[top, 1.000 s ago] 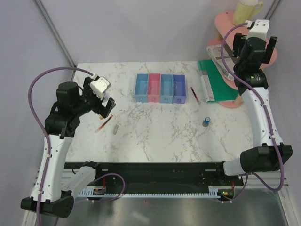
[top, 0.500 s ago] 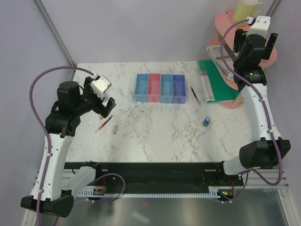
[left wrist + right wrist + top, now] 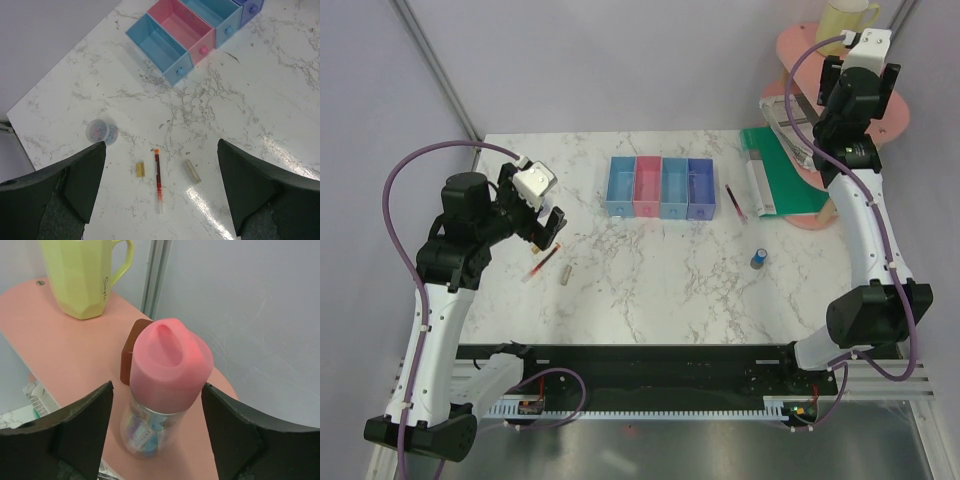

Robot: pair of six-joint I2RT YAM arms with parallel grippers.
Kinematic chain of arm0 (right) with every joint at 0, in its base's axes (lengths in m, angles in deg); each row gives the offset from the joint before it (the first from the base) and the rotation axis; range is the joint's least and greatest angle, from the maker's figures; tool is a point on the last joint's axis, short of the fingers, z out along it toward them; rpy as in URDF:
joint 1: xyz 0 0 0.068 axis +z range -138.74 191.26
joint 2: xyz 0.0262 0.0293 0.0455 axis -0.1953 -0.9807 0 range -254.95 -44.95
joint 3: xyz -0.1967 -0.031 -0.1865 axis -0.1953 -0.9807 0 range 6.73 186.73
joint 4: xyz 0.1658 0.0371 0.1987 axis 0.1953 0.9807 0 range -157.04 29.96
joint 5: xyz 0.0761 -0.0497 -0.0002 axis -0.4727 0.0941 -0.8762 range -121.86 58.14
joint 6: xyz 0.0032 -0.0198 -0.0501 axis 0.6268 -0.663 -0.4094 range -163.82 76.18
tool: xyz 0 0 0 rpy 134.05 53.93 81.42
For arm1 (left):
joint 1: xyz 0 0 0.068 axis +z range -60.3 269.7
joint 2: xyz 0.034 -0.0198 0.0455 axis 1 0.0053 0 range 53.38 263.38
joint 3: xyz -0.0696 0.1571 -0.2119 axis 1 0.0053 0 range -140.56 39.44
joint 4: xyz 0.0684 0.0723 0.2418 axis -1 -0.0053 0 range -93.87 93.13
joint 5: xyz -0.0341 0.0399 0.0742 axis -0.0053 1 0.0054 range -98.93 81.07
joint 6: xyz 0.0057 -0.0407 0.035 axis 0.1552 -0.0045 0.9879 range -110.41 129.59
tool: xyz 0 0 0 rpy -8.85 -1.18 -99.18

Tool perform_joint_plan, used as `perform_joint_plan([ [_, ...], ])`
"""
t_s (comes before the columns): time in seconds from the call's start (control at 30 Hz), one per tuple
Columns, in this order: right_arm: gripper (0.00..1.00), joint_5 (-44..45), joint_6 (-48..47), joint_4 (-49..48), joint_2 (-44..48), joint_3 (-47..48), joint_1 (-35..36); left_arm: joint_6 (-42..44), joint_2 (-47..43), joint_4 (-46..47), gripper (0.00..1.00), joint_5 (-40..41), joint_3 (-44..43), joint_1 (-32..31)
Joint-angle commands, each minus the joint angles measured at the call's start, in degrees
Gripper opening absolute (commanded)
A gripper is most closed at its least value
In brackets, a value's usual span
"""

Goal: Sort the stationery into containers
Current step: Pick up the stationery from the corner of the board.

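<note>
A: Your right gripper is up at the pink shelf, well apart from the row of bins down on the table. In front of the yellow-green mug, its jaws are spread either side of the pink-capped bottle, not clamped on it.

B: Close off-centre and one finger will likely shove the bottle over, or back toward the mug. Grip only the rounded cap and it could slip out on your long carry to the bins.

A: Your left gripper hangs with its jaws apart above the thin red pen and the grey-brown stick, which lie near each other.

B: Come down askew and you may pinch both, or flick one away. The tiny blue cylinder sits by itself; nudge it and it could roll.
</note>
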Motion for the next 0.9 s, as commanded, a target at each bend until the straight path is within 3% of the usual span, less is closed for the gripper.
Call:
perform_joint_plan([
  [0.0, 0.75, 0.65, 0.06, -2.78, -0.74, 3.38, -0.25, 1.98, -0.03, 0.15, 1.00, 1.56, -0.51, -0.36],
  [0.23, 0.71, 1.18, -0.21, -3.57, -1.09, 4.78, -0.25, 1.81, 0.05, 0.06, 1.00, 1.65, 0.11, -0.36],
  [0.6, 0.51, 1.53, -0.82, -3.75, -1.36, 4.87, -1.92, 1.81, 0.58, 0.06, 1.00, 1.56, 0.37, -0.36],
  [0.7, 0.44, 1.44, -0.74, -5.24, -1.27, 4.87, -2.01, 1.63, 0.58, -0.03, 1.00, 1.65, 0.38, -0.36],
  [0.87, 0.25, 2.06, -0.74, -5.33, -1.44, 5.22, -2.18, 1.63, -0.03, -0.03, 1.00, 1.83, 0.81, -0.36],
])
